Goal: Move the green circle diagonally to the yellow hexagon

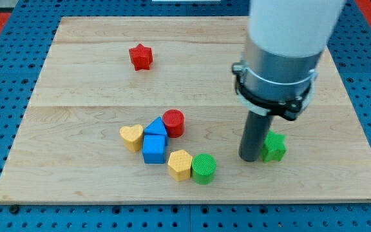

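My tip (250, 158) is set down on the worktop (76, 109), just beside the left edge of a green star (275, 147), toward the view's right; no fingers are carried by the rod, so nothing is held. The green circle (204, 169) is found well to the left of the tip, near the view's bottom, touching the yellow hexagon (180, 165) on its left. Further left, a blue cube (154, 149) is seen under a blue triangle (155, 126); a red cylinder (173, 122) sits beside the triangle; a yellow heart (131, 137) lies at the cluster's left. A red star (140, 57) stands apart near the view's top.
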`<act>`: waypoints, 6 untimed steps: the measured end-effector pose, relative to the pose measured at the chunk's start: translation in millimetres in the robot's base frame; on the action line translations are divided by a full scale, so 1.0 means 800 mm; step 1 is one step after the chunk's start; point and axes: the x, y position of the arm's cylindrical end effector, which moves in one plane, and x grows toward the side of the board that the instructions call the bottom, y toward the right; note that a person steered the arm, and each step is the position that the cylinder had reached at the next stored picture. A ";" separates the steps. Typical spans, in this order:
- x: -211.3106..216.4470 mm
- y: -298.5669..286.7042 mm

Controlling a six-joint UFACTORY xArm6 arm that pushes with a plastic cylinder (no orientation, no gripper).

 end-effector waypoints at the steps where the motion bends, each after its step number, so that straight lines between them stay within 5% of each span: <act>1: 0.003 -0.008; 3: 0.088 -0.007; 6: 0.025 -0.092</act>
